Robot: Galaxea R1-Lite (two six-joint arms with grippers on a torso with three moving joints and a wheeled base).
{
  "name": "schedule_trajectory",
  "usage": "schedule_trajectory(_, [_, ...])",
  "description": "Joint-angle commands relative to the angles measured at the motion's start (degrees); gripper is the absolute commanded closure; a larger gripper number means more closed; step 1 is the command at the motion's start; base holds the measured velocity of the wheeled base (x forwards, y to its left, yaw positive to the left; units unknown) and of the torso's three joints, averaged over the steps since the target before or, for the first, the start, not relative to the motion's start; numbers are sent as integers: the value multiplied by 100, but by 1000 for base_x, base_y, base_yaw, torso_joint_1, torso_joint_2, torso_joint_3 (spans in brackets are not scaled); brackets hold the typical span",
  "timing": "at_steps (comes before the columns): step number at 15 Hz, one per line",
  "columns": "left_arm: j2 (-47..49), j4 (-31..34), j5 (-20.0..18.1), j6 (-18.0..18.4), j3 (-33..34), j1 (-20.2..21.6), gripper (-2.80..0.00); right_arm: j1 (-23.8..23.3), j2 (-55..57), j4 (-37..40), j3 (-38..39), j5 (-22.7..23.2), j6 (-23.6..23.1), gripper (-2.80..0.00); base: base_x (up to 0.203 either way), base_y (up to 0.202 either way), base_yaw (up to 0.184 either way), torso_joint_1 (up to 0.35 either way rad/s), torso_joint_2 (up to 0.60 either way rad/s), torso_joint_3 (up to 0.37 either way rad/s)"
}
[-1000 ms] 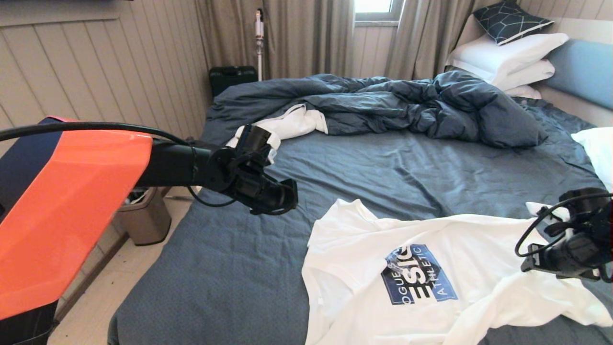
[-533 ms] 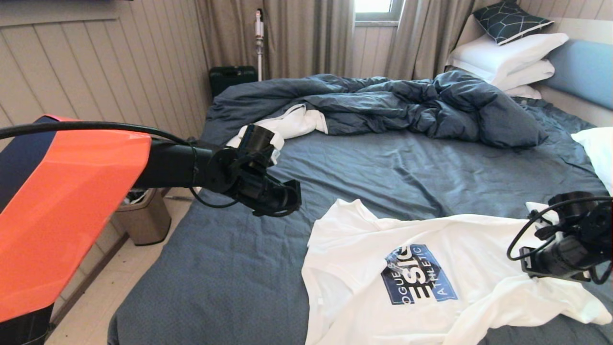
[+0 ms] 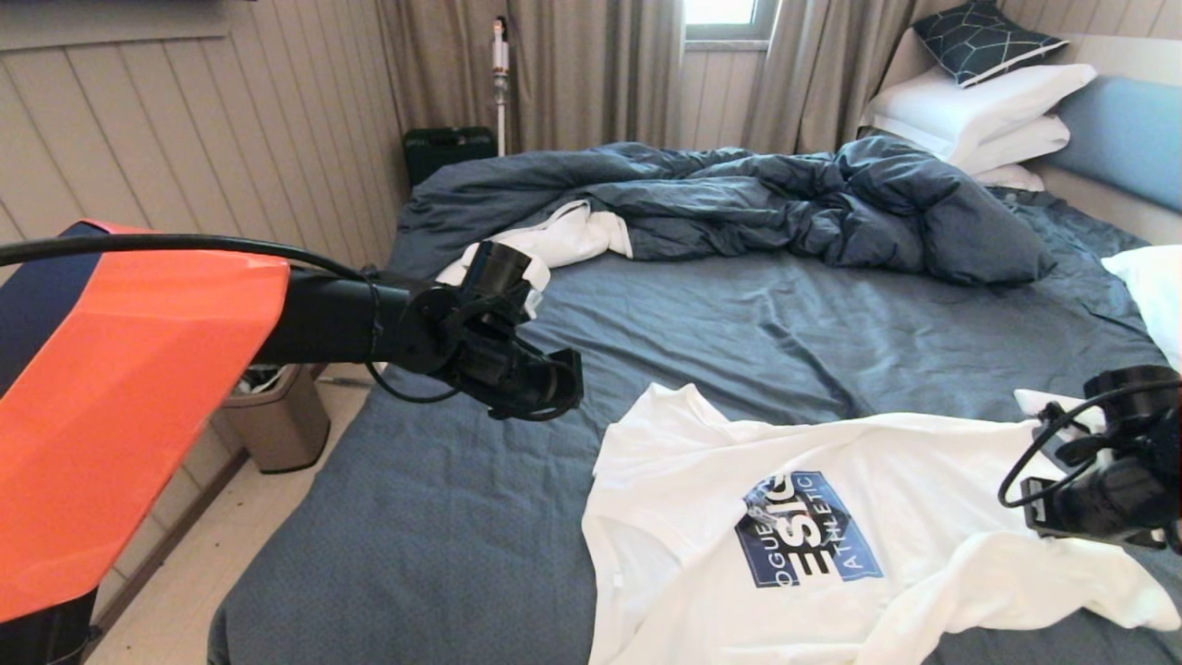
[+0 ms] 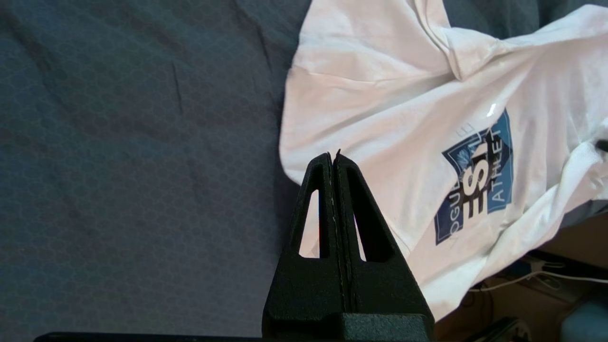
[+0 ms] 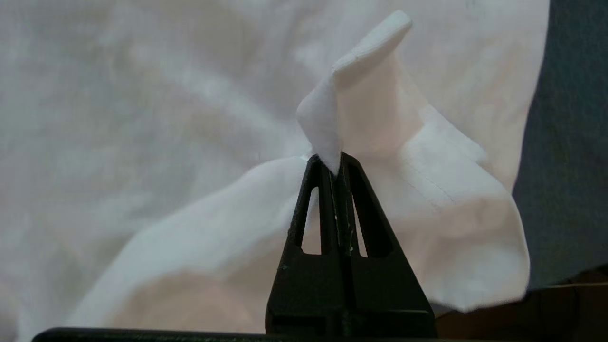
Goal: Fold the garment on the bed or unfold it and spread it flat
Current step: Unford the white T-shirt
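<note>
A white T-shirt garment (image 3: 831, 462) with a blue printed logo lies rumpled on the near right part of the bed (image 3: 739, 323), on its dark blue-grey sheet. My right gripper (image 3: 1043, 503) is at the shirt's right edge, shut on a pinched fold of white cloth (image 5: 342, 104) that stands up from its tips (image 5: 334, 164). My left gripper (image 3: 559, 392) hovers above the sheet just left of the shirt's far left corner. In the left wrist view it (image 4: 333, 154) is shut with nothing in it, over the shirt's edge (image 4: 380, 118).
A rumpled duvet (image 3: 785, 199) lies across the far side, with another white cloth (image 3: 572, 235) at its left end. White pillows (image 3: 979, 111) and a blue headboard (image 3: 1127, 129) are at the far right. A bin (image 3: 277, 416) stands on the floor left of the bed.
My right gripper moved a little left over the shirt's right edge, then back right and lower, now shut on a fold of cloth. The left gripper crept slightly right.
</note>
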Motion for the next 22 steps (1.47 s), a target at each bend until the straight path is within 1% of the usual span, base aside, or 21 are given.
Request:
schedule_trajectory(1, [-67,15,1,-18,27,-34,0,-16,-673,-3,440,-1,-84,0,0,0,0,0,0,0])
schedule_trajectory(3, [-130,1,-4,-17,99,-61,0,-107,-1099,-9,974,4,-214,0,0,0,0,0,0,0])
schedule_trajectory(6, [-169,10,1,-18,131,-101,0,-433,-1617,-18,1665,21,-451,0,0,0,0,0,0,0])
schedule_trajectory(8, [-220,2,1,-18,172,-110,0,-798,-1901,-24,2048,67,-800,0,0,0,0,0,0,0])
schedule_trajectory(9, [-230,1,1,-18,184,-110,0,-1040,-2014,-25,2245,100,-1005,0,0,0,0,0,0,0])
schedule_trajectory(10, [-230,1,1,-18,184,-118,0,-1392,-2134,-25,2454,163,-1294,0,0,0,0,0,0,0])
schedule_trajectory(12, [-230,1,1,-18,192,-127,0,-1763,-2354,-25,2819,264,-1600,0,0,0,0,0,0,0])
schedule_trajectory(15, [-230,1,1,-18,192,-127,0,-1882,-2535,-25,3197,308,-1661,0,0,0,0,0,0,0])
schedule_trajectory(20, [-248,1,1,-18,192,-127,0,-1878,-3473,-3,3897,390,-1706,0,0,0,0,0,0,0])
schedule_trajectory(22, [-273,9,1,-18,209,-127,0,-1856,-3585,1,4005,385,-1746,0,0,0,0,0,0,0])
